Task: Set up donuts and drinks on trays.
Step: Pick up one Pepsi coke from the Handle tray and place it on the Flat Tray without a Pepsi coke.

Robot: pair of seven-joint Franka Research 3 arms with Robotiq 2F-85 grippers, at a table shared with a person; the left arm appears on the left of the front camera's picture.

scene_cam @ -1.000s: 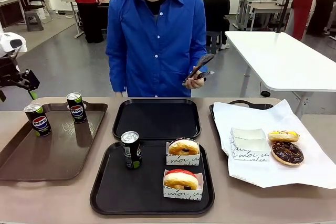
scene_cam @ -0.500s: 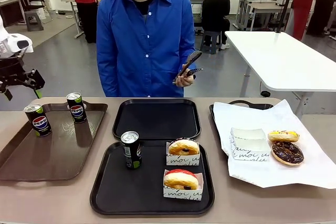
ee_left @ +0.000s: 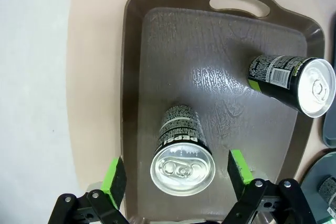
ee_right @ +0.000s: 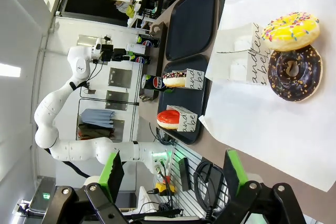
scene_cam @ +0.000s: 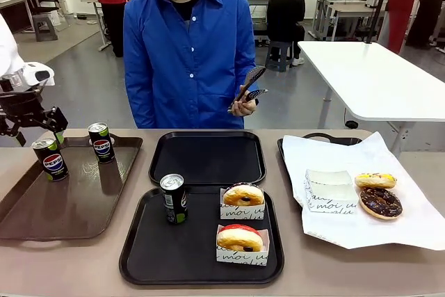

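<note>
Your left gripper is wide open over the Pepsi can, so drop straight down, centered, then squeeze mid-body.

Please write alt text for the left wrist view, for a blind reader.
The open left gripper hangs over an upright Pepsi can on a brown tray, one green pad at each side of it. A second can stands farther along the tray.

Near black tray: upright black-green can, two boxed donuts. Far black tray behind. Two Pepsi cans upright, my left; two loose donuts, my right.
</note>
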